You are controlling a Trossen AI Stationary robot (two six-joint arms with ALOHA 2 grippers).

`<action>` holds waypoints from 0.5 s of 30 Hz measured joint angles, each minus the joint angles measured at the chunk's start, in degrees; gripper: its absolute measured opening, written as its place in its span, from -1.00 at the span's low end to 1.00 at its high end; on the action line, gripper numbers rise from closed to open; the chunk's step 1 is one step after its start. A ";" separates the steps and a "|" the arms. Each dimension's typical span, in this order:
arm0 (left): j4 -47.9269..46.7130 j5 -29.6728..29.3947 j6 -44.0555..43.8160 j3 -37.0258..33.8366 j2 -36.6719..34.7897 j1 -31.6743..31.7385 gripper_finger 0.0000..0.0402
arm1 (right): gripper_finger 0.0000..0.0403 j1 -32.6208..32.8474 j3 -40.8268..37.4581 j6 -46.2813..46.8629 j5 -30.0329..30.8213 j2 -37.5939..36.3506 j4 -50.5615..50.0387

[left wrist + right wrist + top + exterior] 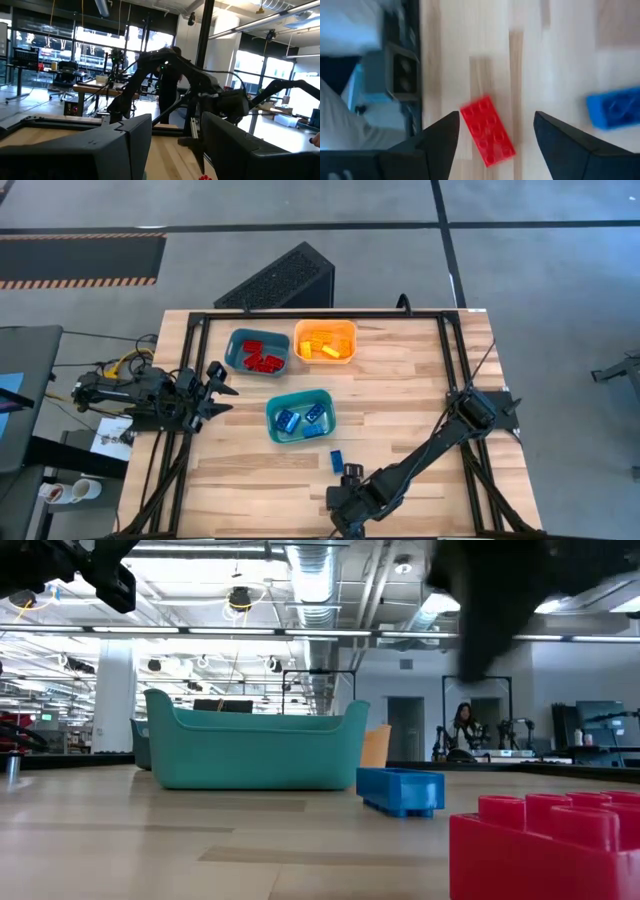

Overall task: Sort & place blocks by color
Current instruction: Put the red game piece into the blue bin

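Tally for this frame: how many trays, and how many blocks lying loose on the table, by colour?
Trays: 3 (blue-grey tray, orange tray, teal tray)
Loose red block: 1
Loose blue block: 1
Total: 5

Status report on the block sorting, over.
Right gripper jaws open above small red studded plastic brick on table near front edge. Left gripper idle at left side. Blue studded brick loose nearby; nothing blocking.
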 joint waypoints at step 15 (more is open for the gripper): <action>-1.33 -2.05 0.55 0.07 0.47 0.02 -0.19 | 0.03 0.41 14.52 -0.91 0.65 5.81 -3.71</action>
